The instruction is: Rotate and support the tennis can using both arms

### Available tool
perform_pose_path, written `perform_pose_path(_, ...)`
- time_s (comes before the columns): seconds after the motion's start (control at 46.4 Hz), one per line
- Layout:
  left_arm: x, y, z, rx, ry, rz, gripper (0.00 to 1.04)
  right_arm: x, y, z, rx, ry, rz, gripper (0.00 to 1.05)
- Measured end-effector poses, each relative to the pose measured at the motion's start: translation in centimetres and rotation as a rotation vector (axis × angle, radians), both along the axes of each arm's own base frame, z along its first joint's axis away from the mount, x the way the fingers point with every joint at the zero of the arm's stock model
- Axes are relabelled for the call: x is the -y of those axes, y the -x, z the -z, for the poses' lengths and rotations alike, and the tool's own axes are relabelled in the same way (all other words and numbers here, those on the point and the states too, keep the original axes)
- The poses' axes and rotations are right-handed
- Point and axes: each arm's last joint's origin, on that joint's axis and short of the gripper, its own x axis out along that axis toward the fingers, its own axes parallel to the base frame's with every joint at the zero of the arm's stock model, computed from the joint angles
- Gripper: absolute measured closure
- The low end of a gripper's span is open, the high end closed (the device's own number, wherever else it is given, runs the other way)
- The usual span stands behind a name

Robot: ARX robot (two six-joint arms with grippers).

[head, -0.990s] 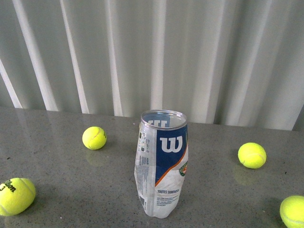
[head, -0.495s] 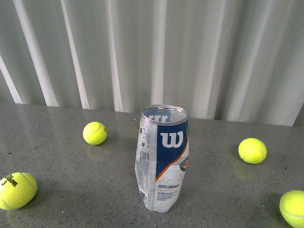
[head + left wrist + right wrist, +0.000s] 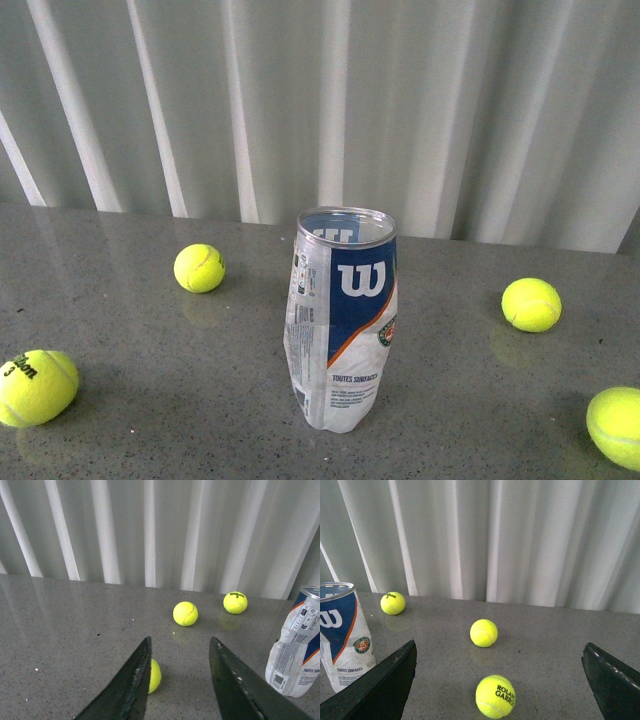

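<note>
The tennis can (image 3: 342, 320) stands upright on the grey table, a dented clear tube with a metal rim and a navy label with a white W. No arm shows in the front view. In the left wrist view the can (image 3: 295, 650) stands off to one side of my left gripper (image 3: 180, 640), which is open with nothing between its black fingers. In the right wrist view the can (image 3: 342, 635) stands beside one finger of my right gripper (image 3: 500, 645), which is wide open and apart from the can.
Several yellow tennis balls lie around the can: one at the back left (image 3: 199, 268), one at the right (image 3: 531, 304), one at the front left (image 3: 38, 387). A lettered ball (image 3: 495, 696) lies on the table between the right fingers. White curtain folds stand behind the grey table (image 3: 150, 340).
The front view has shifted a little: the can and the balls sit slightly higher in the picture. The can stands the same way among the balls.
</note>
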Motion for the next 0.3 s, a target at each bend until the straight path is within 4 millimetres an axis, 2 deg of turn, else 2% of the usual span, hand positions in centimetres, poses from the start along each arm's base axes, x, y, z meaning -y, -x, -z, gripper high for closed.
perform_pose_path(0.129,0.00,0.00,0.00,0.000,0.000,0.000,0.45,0.00,0.00,0.00,0.000,0.000,0.000,0.07)
perform_pose_path(0.258,0.00,0.00,0.00,0.000,0.000,0.000,0.19,0.00,0.00,0.00,0.000,0.000,0.000,0.07)
perform_pose_path(0.301,0.00,0.00,0.00,0.000,0.000,0.000,0.13,0.00,0.00,0.00,0.000,0.000,0.000,0.07)
